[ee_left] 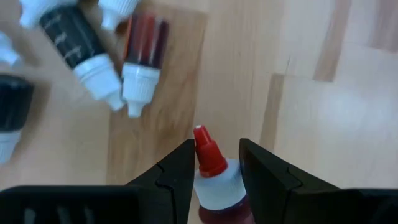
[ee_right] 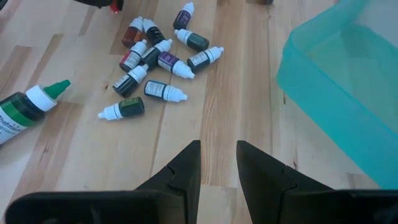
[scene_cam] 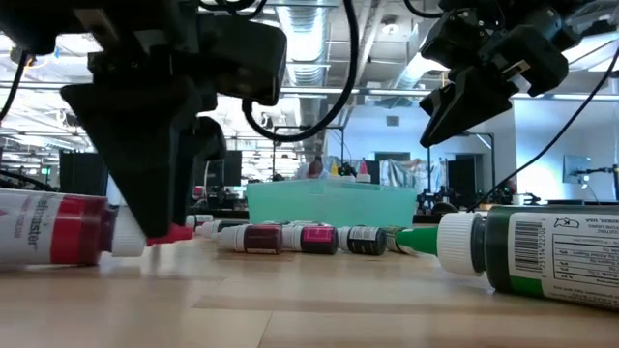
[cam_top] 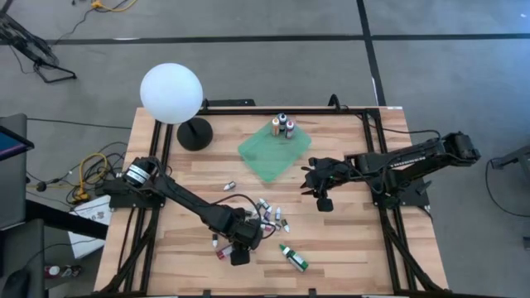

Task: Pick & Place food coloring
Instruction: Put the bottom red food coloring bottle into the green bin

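A: Bottles of food coloring lie in a loose heap [ee_right: 155, 56] on the desk [cam_top: 348, 248], toward the front and a little left of centre. Most are on their sides, white caps pointing every way.

B: Noted. Left gripper [ee_left: 214, 163]?

A: Down at the front-left edge of that heap. Its jaws sit either side of a red-capped bottle [ee_left: 211, 171], open around the white neck just under the red tip. I'd log that as not yet gripping it. In the low view the red tip is just at the wood.

B: And the bottle itself?

A: A large red one [scene_cam: 53, 228], lying flat at the left gripper, label up.

B: Right gripper [ee_right: 217, 163]?

A: Raised above the desk, right of centre, near the corner of the green tray [cam_top: 273, 151]. Jaws a little apart, nothing between them.

B: Anything already in the tray?

A: Three small bottles [cam_top: 283, 126] standing upright at its back corner.

B: Strays?

A: One big green bottle [cam_top: 293, 257] with a green tip, lying near the front edge, apart from the heap. One small bottle [cam_top: 228, 185] alone, behind the heap. White globe lamp [cam_top: 171, 93] on a black base at the back left.
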Motion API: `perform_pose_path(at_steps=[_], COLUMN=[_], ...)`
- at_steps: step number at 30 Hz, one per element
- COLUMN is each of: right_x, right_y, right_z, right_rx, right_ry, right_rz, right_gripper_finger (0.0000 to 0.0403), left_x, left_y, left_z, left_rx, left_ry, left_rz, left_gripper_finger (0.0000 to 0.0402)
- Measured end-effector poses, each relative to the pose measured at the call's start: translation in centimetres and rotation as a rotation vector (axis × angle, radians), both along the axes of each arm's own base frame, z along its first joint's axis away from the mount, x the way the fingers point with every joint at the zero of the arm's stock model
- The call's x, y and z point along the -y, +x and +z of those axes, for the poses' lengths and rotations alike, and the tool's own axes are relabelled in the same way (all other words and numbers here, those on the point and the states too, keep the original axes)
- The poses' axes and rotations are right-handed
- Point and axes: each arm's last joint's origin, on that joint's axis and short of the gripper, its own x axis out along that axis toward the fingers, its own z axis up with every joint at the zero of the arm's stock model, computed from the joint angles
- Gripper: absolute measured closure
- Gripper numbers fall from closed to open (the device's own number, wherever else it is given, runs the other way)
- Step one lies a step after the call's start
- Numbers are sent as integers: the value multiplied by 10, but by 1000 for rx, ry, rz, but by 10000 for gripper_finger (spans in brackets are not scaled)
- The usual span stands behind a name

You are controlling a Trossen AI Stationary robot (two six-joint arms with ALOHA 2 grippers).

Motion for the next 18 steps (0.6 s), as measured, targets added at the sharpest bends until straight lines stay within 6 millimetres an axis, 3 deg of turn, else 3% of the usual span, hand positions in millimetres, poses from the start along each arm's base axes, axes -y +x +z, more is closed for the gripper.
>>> perform_pose_path(at_steps=[18], right_x=[0], right_y=[0], right_z=[0], right_rx=[0], right_ry=[-1], right_rz=[1], right_gripper_finger=[307], left_x=[-4], left_y=[-5], left_z=[-2], left_rx=[-43], left_ry=[68], left_rz=[8], left_gripper_finger=[283])
